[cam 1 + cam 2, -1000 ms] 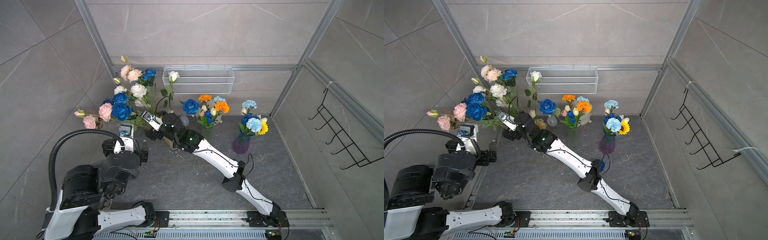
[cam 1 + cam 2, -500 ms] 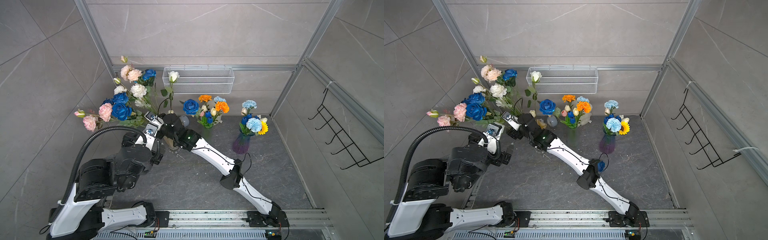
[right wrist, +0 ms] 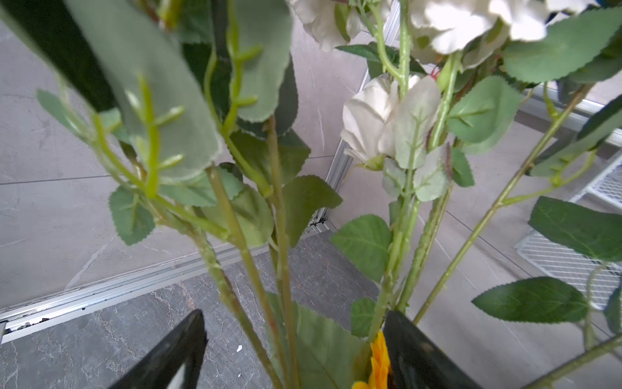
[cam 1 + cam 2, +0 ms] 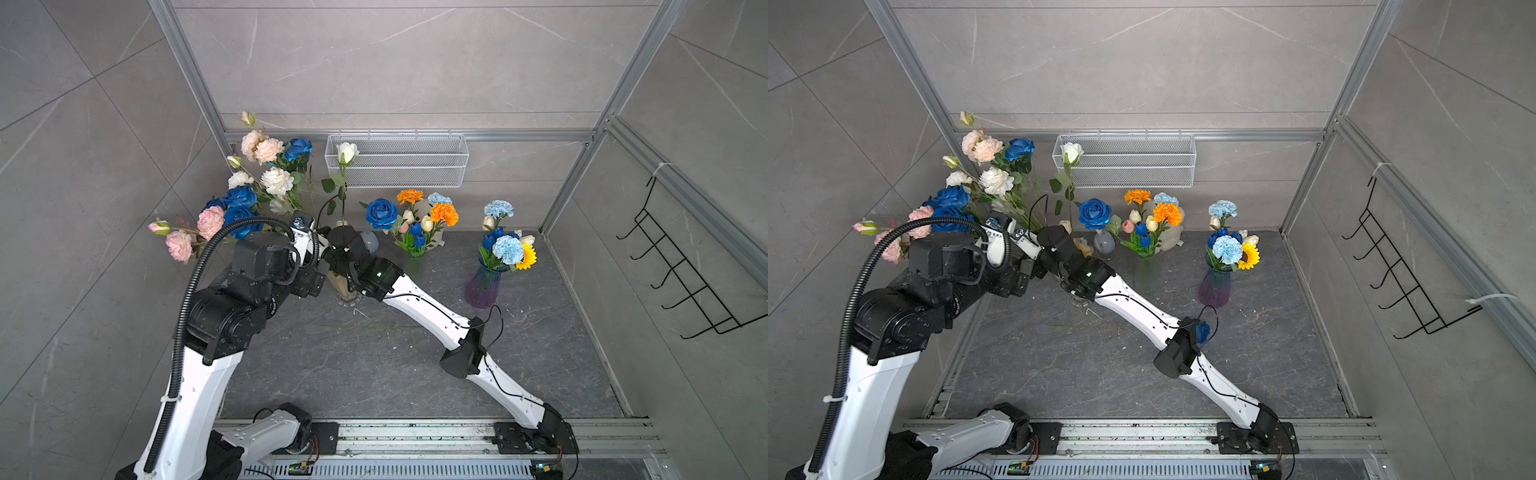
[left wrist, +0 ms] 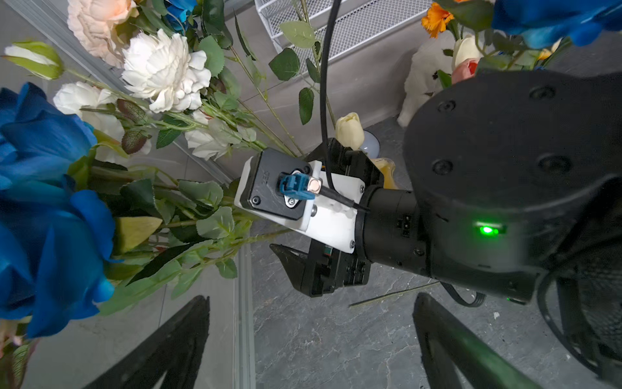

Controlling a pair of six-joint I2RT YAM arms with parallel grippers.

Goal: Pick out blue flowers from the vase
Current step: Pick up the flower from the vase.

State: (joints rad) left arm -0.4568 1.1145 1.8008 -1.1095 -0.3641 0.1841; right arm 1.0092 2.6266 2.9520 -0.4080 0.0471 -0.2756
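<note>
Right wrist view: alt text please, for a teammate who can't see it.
The right gripper, jaws open, straddles several green stems without clamping any. Serrated leaves and a white bloom crowd the frame over a dark stone floor.

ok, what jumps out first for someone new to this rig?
The tall bouquet at the back left, with deep blue roses among pink blooms and white blooms. The right gripper is open around several of its green stems; the left gripper, also open, hovers close beside.

The dark stone tabletop bears a purple vase, a clear vase and, seemingly, scattered litter.
</note>
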